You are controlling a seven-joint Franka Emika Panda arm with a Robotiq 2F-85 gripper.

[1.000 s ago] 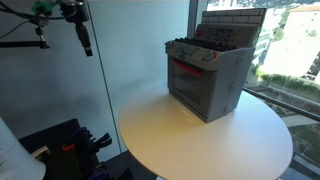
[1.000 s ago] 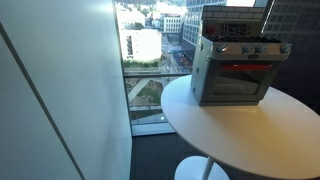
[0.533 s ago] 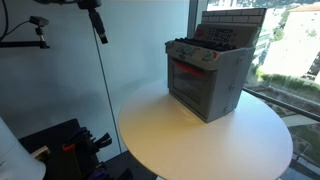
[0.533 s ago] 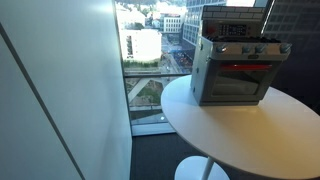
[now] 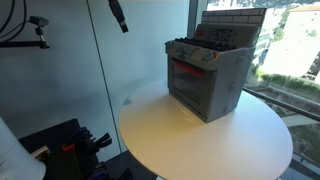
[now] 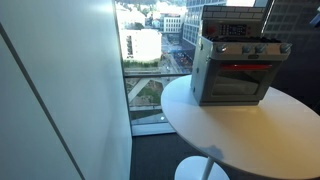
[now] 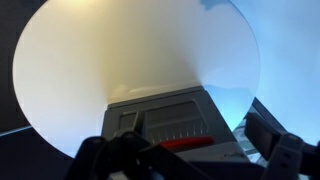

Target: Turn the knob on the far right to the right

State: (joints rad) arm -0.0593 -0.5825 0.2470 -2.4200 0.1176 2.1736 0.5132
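Note:
A grey toy oven (image 5: pixel 207 75) with a red-handled door stands at the back of the round white table (image 5: pixel 190 140); it also shows in an exterior view (image 6: pixel 232 70). A row of small knobs (image 5: pixel 197 54) runs along its front top edge, also visible in an exterior view (image 6: pixel 252 49); the single knobs can be told apart there. My gripper (image 5: pixel 120 18) hangs high in the air beside the table, well away from the oven. In the wrist view the gripper (image 7: pixel 190 160) is open and empty, with the oven's door showing behind the fingers.
A glass wall and window stand behind the oven. A camera on a tripod arm (image 5: pixel 38 22) and dark equipment (image 5: pixel 70 145) sit beside the table. The table's single pedestal (image 6: pixel 205 170) shows below it.
My gripper has moved sideways along the top of the exterior view, and higher up. The oven has not moved.

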